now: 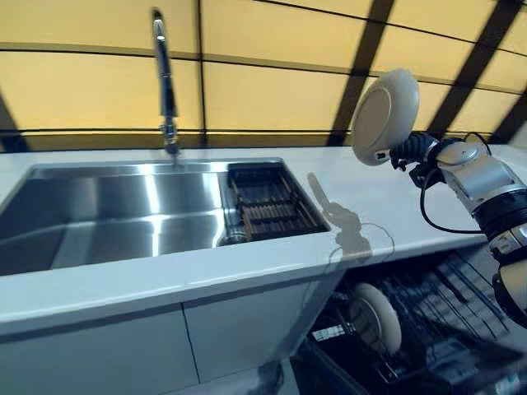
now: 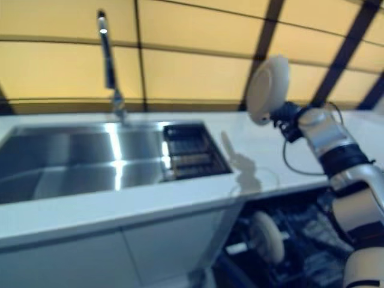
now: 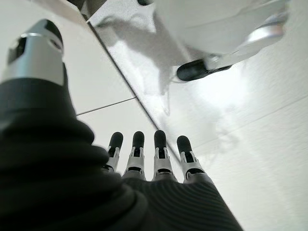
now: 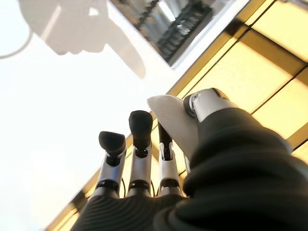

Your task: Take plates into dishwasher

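Observation:
My right hand (image 1: 413,153) is raised above the white counter (image 1: 395,210) at the right and pinches a round white plate (image 1: 384,115) by its rim. The plate stands nearly upright in the air, its underside facing me. In the right wrist view the plate's edge (image 4: 173,120) sits between the thumb and the fingers (image 4: 139,144). Below the counter the open dishwasher's dark rack (image 1: 449,309) holds another white plate (image 1: 379,317) standing on edge. My left hand (image 3: 144,183) shows only in its wrist view, fingers straight and empty, in front of a white cabinet front.
A steel sink (image 1: 123,214) with a tall faucet (image 1: 165,82) fills the counter's left part, with a dark slatted tray (image 1: 272,206) at its right end. A yellow tiled wall (image 1: 272,82) stands behind. White cabinet doors (image 1: 165,337) lie below the sink.

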Robot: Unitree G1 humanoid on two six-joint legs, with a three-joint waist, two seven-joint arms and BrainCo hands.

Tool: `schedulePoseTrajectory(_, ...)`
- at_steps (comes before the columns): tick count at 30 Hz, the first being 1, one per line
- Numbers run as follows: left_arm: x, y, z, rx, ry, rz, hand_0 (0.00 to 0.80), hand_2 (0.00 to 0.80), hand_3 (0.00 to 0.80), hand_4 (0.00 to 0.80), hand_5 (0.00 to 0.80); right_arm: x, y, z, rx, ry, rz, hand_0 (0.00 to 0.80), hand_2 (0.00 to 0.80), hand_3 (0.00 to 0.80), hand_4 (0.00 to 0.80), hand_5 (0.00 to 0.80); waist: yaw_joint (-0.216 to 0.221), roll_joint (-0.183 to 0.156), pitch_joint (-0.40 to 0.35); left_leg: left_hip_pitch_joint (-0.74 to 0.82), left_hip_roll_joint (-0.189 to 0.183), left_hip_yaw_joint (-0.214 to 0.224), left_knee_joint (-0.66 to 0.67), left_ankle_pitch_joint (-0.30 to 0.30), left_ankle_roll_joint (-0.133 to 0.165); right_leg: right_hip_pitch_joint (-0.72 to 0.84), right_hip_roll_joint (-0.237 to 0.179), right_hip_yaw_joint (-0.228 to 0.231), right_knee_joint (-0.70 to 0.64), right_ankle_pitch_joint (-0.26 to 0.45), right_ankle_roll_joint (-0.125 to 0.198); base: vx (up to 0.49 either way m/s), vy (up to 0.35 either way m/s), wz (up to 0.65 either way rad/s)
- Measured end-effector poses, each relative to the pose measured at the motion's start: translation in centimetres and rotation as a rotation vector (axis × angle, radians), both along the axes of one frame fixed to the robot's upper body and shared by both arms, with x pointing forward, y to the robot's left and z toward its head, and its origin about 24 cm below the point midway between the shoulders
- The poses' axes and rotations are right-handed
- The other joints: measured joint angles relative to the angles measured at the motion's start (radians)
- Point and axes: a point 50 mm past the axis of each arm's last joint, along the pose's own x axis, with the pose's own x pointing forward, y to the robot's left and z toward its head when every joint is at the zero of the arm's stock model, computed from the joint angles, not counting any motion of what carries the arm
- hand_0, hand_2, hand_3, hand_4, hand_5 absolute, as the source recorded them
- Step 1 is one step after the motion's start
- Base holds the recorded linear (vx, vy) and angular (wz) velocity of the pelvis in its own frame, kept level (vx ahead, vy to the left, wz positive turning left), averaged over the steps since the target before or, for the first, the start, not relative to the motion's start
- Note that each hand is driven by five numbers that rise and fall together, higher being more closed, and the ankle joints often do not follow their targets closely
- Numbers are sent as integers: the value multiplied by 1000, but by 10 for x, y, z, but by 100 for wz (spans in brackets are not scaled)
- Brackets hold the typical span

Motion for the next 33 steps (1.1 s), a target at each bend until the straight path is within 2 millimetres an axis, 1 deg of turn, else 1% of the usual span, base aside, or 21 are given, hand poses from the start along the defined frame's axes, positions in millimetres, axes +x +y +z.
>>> schedulePoseTrajectory(2,2,1,1,1,-6,-3,0,0,0,0,0,-1,-3,-6,-1,12,-10,800,800,800,800,800,-19,0,0,-4,-4,1,0,3,4,-9,-7,-6,-4,0,1,-140,17,-7)
schedulePoseTrajectory(4,2,0,1,5,0,-23,0,0,0,0,0,-3,-8,-13,-6,14,-23,800,800,800,800,800,-22,3,3,-6,-8,12,0,4,4,-20,-11,-11,1,8,7,-164,17,-17)
schedulePoseTrajectory(5,1,2,1,9,3,-22,0,0,0,0,0,-3,-8,-15,-8,13,-22,800,800,800,800,800,-22,3,4,-12,-10,34,0,3,4,-43,-14,-19,12,14,10,-166,-4,-45)
schedulePoseTrajectory(6,1,5,2,17,2,-19,0,0,0,0,0,-3,-7,-15,-9,7,-11,800,800,800,800,800,-15,-1,7,-20,-12,60,2,6,-1,-69,-20,-40,18,30,10,-161,-20,-60)
schedulePoseTrajectory(7,0,7,3,22,4,-17,0,0,0,0,0,-1,-3,-15,-4,-5,7,800,800,800,800,800,-11,-2,12,-21,-11,82,5,6,-1,-79,-18,-53,17,55,3,-169,-48,-74)
schedulePoseTrajectory(8,1,10,4,28,1,-4,0,0,0,0,0,0,5,-13,-4,-22,41,800,800,800,800,800,-13,0,31,-18,-8,106,11,-4,7,-89,-9,-90,10,96,12,-131,-60,-90)
schedulePoseTrajectory(9,2,12,5,32,-5,1,0,0,0,0,0,2,11,-13,11,-34,60,800,800,800,800,800,-8,3,43,-37,-7,129,37,-21,21,-119,8,-81,-3,162,66,-144,-95,-117)
schedulePoseTrajectory(10,4,13,6,32,-12,6,0,0,0,0,0,3,16,-11,16,-49,79,800,800,800,800,800,9,14,59,-51,16,136,42,-32,28,-141,17,-83,-1,195,103,-125,-122,-92)
schedulePoseTrajectory(11,6,14,6,30,-17,34,0,0,0,0,0,0,11,-18,8,-30,71,800,800,800,800,800,-7,33,78,-51,40,136,36,-17,29,-124,19,-144,36,154,97,-107,-113,-47)
schedulePoseTrajectory(12,10,13,7,23,-38,47,0,0,0,0,0,-3,2,-23,2,-10,46,800,800,800,800,800,-10,53,79,-42,64,158,21,4,16,-112,24,-208,91,88,61,-101,-147,-35)
schedulePoseTrajectory(13,12,14,9,26,-55,53,0,0,0,0,0,-5,-4,-20,-12,-15,31,800,800,800,800,800,4,77,84,-31,98,194,1,19,5,-107,25,-283,177,2,40,-47,-116,-60)
schedulePoseTrajectory(14,20,17,12,35,-73,52,0,0,0,0,0,-7,-10,-13,-25,-36,27,800,800,800,800,800,23,66,86,-36,102,212,3,22,0,-68,12,-299,166,-41,55,-39,-118,-68)
schedulePoseTrajectory(15,19,20,13,42,-69,61,0,0,0,0,0,-7,-11,-9,-29,-49,27,800,800,800,800,800,24,57,85,-38,94,212,2,22,-2,-25,1,-294,113,-49,63,11,-114,-38)
schedulePoseTrajectory(16,17,22,13,47,-63,74,0,0,0,0,0,-8,-11,0,-35,-75,31,800,800,800,800,800,22,43,88,-37,76,205,1,24,-9,30,-8,-267,27,-56,58,14,-98,-9)
schedulePoseTrajectory(17,16,21,11,44,-59,77,0,0,0,0,0,-8,-11,3,-37,-86,32,800,800,800,800,800,20,44,90,-35,74,198,0,26,-13,45,-6,-268,-1,-49,26,32,-120,-4)
schedulePoseTrajectory(18,14,17,10,33,-58,75,0,0,0,0,0,-8,-12,3,-41,-85,33,800,800,800,800,800,18,54,91,-37,76,174,-1,27,-25,45,4,-265,-1,-50,-9,32,-57,-5)
schedulePoseTrajectory(19,10,16,8,29,-54,74,0,0,0,0,0,-8,-13,1,-41,-72,30,800,800,800,800,800,11,56,91,-36,86,160,-1,28,-28,45,16,-262,-1,-51,-12,38,-58,-9)
schedulePoseTrajectory(22,8,11,6,12,-53,70,0,0,0,0,0,-14,-25,6,-55,-68,-1,800,800,800,800,800,11,54,92,-35,100,152,0,34,-46,45,28,-260,-1,-52,-18,26,-23,-3)
schedulePoseTrajectory(23,8,9,5,6,-53,67,0,0,0,0,0,-16,-29,9,-60,-65,-13,800,800,800,800,800,11,53,91,-36,100,150,0,35,-47,46,28,-261,-2,-53,-21,45,-21,5)
schedulePoseTrajectory(26,5,9,4,5,-49,67,0,0,0,0,0,-18,-34,10,-58,-57,-32,800,800,800,800,800,12,53,91,-35,95,148,0,36,-46,47,27,-261,-1,-53,-23,44,-11,3)
schedulePoseTrajectory(33,1,10,4,12,-42,55,0,0,0,0,0,-19,-34,10,-53,-41,-29,800,800,800,800,800,14,52,90,-35,85,132,1,40,-40,58,18,-260,-1,-49,-28,7,-5,8)
